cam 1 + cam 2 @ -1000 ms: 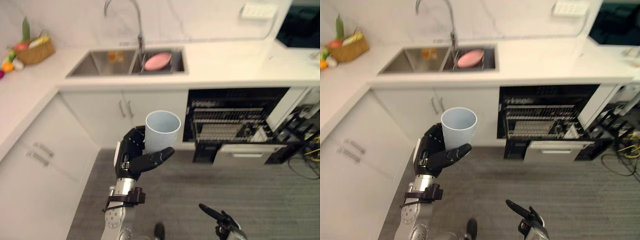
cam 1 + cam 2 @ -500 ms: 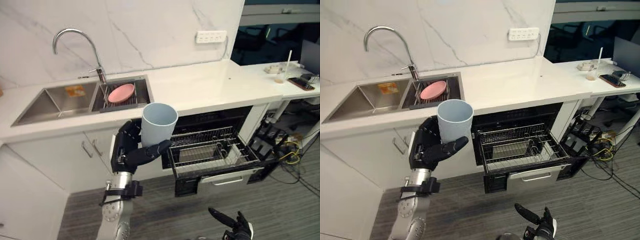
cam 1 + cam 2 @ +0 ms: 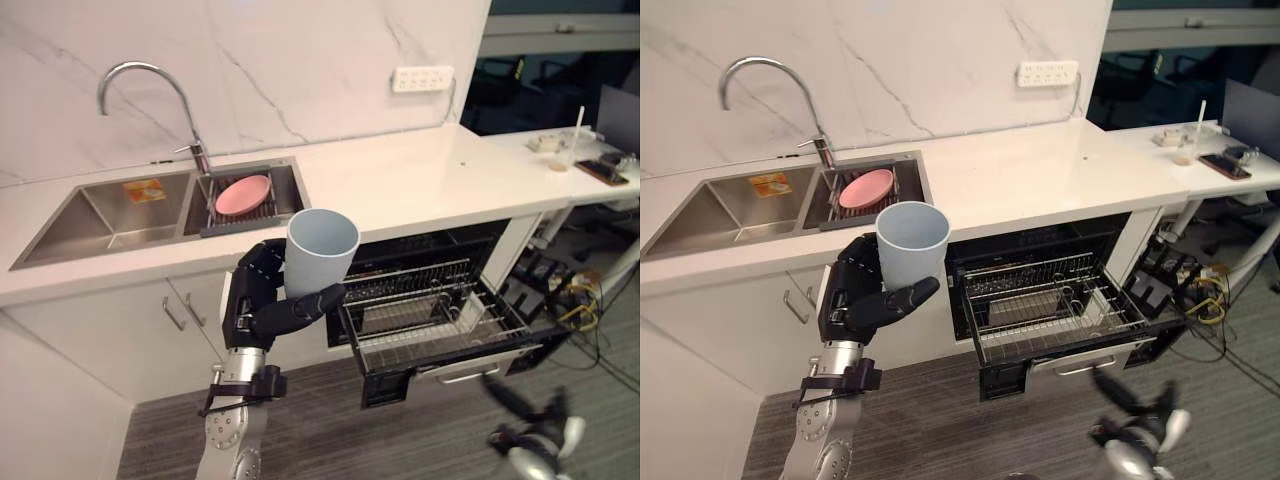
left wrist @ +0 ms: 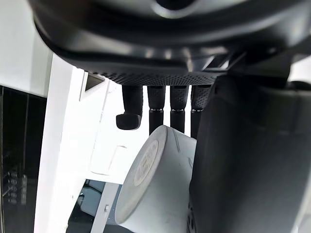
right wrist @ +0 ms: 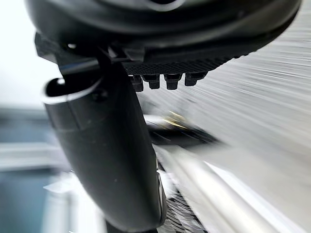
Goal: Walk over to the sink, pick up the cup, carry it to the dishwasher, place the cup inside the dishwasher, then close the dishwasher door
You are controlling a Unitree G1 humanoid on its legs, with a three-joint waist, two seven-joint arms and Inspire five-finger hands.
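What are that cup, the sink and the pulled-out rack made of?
Cup: probably matte plastic, pale blue, even and glare-free, held in the left robot hand. Sink: stainless steel by its brushed grey sheen. Rack: thin metal wire, seemingly; any coating is too small to tell.

Cup (image 3: 314,266): matt, smooth plastic. Sink (image 3: 110,215): brushed steel. Faucet (image 3: 200,155): polished metal. Counter (image 3: 400,180): smooth white stone. Dishwasher rack (image 3: 430,305): metal wire.
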